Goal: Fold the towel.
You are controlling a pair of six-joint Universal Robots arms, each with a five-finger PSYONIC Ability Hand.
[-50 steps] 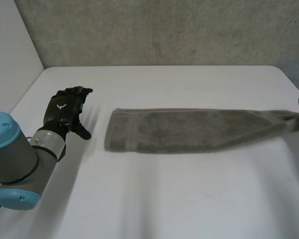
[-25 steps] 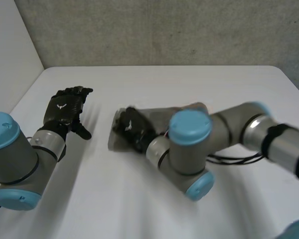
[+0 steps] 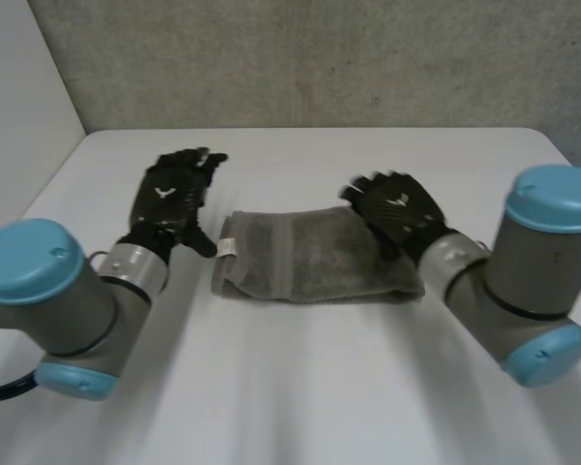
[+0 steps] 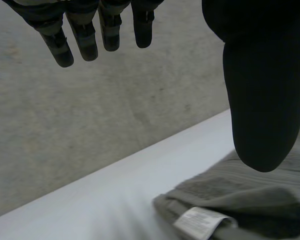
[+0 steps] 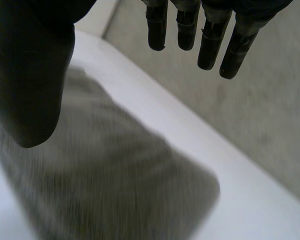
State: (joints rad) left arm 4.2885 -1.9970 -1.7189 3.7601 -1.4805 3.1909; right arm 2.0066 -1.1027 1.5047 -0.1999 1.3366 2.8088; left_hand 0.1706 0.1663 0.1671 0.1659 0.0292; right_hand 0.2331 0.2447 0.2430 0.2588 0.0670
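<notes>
No text is legible; the white tag [image 4: 197, 222] on the towel [image 4: 210, 192] has print too small to read.

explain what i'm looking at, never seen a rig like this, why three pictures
It is a robot with two grey arms, each ending in a black mechanical hand. The wide picture comes from a camera behind and between the arms, looking down on a white table. The other two come from cameras on each wrist, looking along that hand's palm, so its own fingers show in the shot. On the table lies a grey-brown towel, folded into a short bundle, a white label at its left end. The left hand is beside that end; the right hand is over the other end. Both are open and hold nothing.
</notes>
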